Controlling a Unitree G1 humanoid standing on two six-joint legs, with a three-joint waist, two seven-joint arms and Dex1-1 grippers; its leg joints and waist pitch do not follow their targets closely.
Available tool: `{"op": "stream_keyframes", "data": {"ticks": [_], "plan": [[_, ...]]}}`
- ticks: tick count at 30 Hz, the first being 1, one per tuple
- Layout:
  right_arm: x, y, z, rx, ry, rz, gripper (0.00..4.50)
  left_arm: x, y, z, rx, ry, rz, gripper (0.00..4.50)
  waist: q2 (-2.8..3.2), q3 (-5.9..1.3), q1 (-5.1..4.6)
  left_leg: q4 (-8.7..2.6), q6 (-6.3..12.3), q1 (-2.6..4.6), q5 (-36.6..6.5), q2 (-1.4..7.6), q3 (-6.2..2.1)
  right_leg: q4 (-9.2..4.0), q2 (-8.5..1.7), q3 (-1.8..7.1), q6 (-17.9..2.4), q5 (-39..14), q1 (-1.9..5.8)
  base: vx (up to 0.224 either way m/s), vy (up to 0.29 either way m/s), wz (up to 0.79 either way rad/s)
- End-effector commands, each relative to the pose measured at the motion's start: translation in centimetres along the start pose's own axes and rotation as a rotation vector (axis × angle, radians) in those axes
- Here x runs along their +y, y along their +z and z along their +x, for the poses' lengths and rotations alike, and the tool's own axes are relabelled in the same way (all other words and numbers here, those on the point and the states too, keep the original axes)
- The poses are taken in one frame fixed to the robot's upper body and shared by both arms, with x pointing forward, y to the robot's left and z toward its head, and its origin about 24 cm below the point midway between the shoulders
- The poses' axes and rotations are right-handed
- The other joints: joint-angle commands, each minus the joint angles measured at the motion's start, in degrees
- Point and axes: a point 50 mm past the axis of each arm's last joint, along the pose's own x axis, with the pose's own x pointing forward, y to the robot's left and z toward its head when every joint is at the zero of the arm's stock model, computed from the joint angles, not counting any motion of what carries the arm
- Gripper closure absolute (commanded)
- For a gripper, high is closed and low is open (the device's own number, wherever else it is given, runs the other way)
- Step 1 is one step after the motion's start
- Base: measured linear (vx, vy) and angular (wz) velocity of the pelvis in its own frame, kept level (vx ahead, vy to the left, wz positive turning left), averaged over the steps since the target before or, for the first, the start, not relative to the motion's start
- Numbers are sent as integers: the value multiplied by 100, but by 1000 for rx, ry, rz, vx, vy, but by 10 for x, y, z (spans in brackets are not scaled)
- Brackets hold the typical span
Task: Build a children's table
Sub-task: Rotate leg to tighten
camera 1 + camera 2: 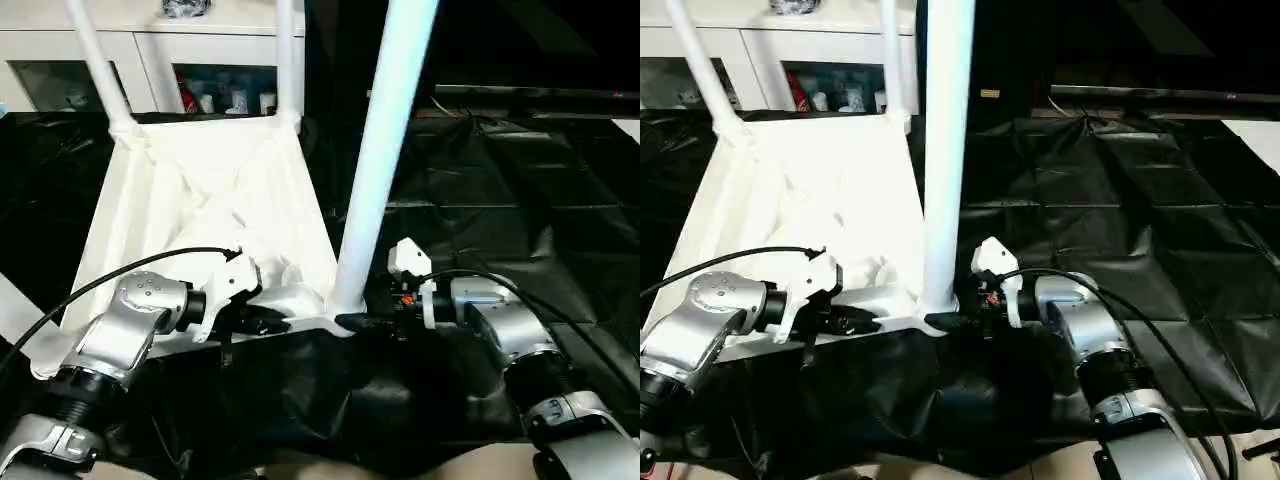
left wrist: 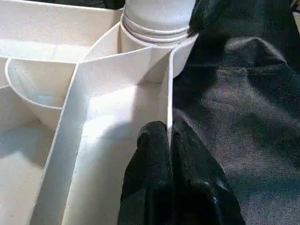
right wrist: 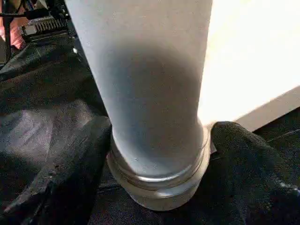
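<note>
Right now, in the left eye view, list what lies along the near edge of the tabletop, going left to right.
left gripper pinching the tabletop rim → near corner leg standing in its socket → right gripper around that leg's base.

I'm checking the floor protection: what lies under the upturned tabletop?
Black sheeting spreads out from beneath the tabletop on its near and right sides. Whether it runs under the whole tabletop is hidden by the plastic.

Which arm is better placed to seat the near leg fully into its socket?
Right. The right gripper has a finger on each side of the leg just above the socket. The left gripper is pinched on the tabletop rim, steadying it.
</note>
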Motion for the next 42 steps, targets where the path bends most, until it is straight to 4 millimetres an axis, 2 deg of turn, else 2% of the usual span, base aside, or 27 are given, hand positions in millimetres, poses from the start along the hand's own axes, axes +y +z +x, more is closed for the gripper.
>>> {"op": "stream_keyframes", "data": {"ticks": [1,8,9,15,20,24,25,26,27,29,30,32,34,36,38,39,42], "plan": [[4,4,4,-7,32,-23,113,-8,6,7,-50,-76,5,450,12,-384,13,-349,380,4,-541,283,-82,-396,-551,387,-1196,-697,315,0,0,0],[6,7,9,-14,60,-31,169,-11,4,7,-46,-92,5,450,-3,-378,3,-353,406,-4,-494,285,-86,-389,-549,382,-1193,-693,308,0,0,0],[6,7,11,-15,68,-31,169,-11,4,7,-46,-92,5,450,-22,-380,4,-351,411,-4,-495,282,-82,-388,-555,385,-1183,-711,313,0,0,0],[9,8,14,-19,94,-28,178,-13,3,9,-45,-90,7,450,-17,-374,1,-353,408,-6,-501,280,-81,-399,-554,385,-1154,-770,309,0,0,0],[14,3,18,-25,100,-5,180,-7,6,16,-67,2,23,450,-26,-369,5,-355,402,-4,-526,281,-83,-410,-555,388,-1114,-828,308,0,0,0],[9,-4,29,-47,-69,24,180,4,17,31,-102,151,1,450,-28,-317,8,-378,301,43,-791,270,-75,-512,-564,392,-975,-1457,261,0,0,0],[7,-6,32,-47,-124,42,180,5,20,35,-117,167,-4,450,-13,-314,3,-393,168,57,-952,264,-102,-555,-590,385,-838,-1992,274,0,0,0],[4,-8,37,-43,-193,64,180,6,24,40,-129,188,-7,450,-6,-313,-13,-397,148,64,-988,260,-97,-578,-587,388,-806,-2089,259,0,0,0],[3,-10,40,-40,-236,79,180,7,27,43,-135,201,-9,450,-32,-305,-33,-405,118,57,-1024,254,-105,-592,-587,383,-749,-2222,264,0,0,0],[2,-11,48,-56,-304,121,181,7,34,50,-143,220,-4,450,-16,-315,-59,-401,114,52,-1020,244,-111,-603,-589,386,-686,-2312,257,0,0,0],[1,-10,54,-77,-343,148,181,7,37,55,-148,234,-2,450,3,-320,-59,-398,124,53,-1032,245,-118,-604,-589,382,-666,-2325,258,0,0,0],[2,-8,61,-101,-386,178,181,7,42,62,-155,249,-1,450,-1,-326,-63,-395,144,46,-969,243,-110,-603,-582,392,-664,-2203,252,0,0,0],[3,-6,69,-108,-426,183,181,6,47,68,-164,259,1,450,30,-359,-59,-402,163,20,-796,264,-125,-532,-573,387,-769,-1717,273,0,0,0],[6,-1,82,-113,-444,148,181,3,52,75,-179,251,9,450,20,-357,-78,-402,159,18,-756,267,-116,-514,-567,394,-839,-1485,257,0,0,0],[8,2,86,-115,-448,129,181,2,54,77,-182,248,11,450,29,-367,-73,-396,197,16,-760,256,-110,-497,-573,393,-902,-1312,275,0,0,0],[10,6,89,-145,-418,122,125,-1,54,78,-183,224,20,450,18,-367,-71,-395,227,9,-752,258,-106,-498,-579,398,-912,-1272,279,0,0,0],[10,10,87,-180,-391,110,105,-4,52,76,-181,197,28,450,25,-357,-72,-403,251,-1,-802,259,-109,-505,-581,395,-891,-1362,285,0,0,0]]}}
